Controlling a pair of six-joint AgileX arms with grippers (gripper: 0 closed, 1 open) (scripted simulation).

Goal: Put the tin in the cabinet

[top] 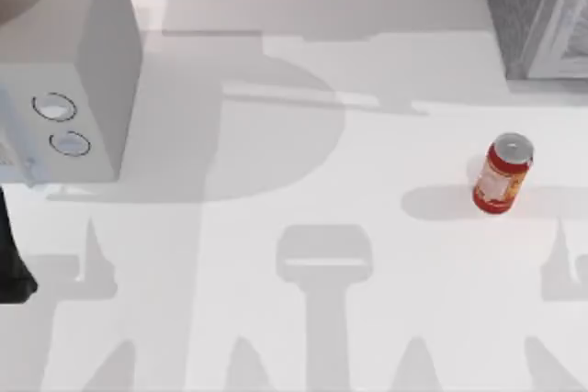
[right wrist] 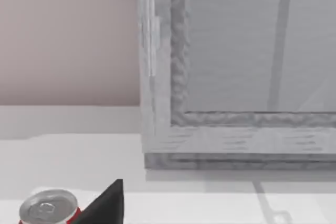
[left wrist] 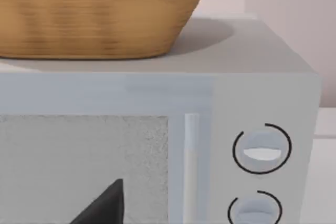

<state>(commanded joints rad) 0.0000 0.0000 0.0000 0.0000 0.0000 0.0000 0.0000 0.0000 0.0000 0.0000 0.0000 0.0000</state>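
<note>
The tin is a small red can with a silver top and a pale label, standing upright on the white table at the right. The right wrist view catches its silver top low down, just beside a dark part of my right gripper. The cabinet is the dark grey speckled box at the table's far right corner, behind the tin and well apart from it. Its lighter framed front panel is shut and faces the right wrist camera. A dark part of my left gripper sits in front of the pale box.
A pale smooth box with two round rings stands at the far left. A wicker basket rests on top of it. A dark piece of my left arm shows at the left edge. White table stretches between box and tin.
</note>
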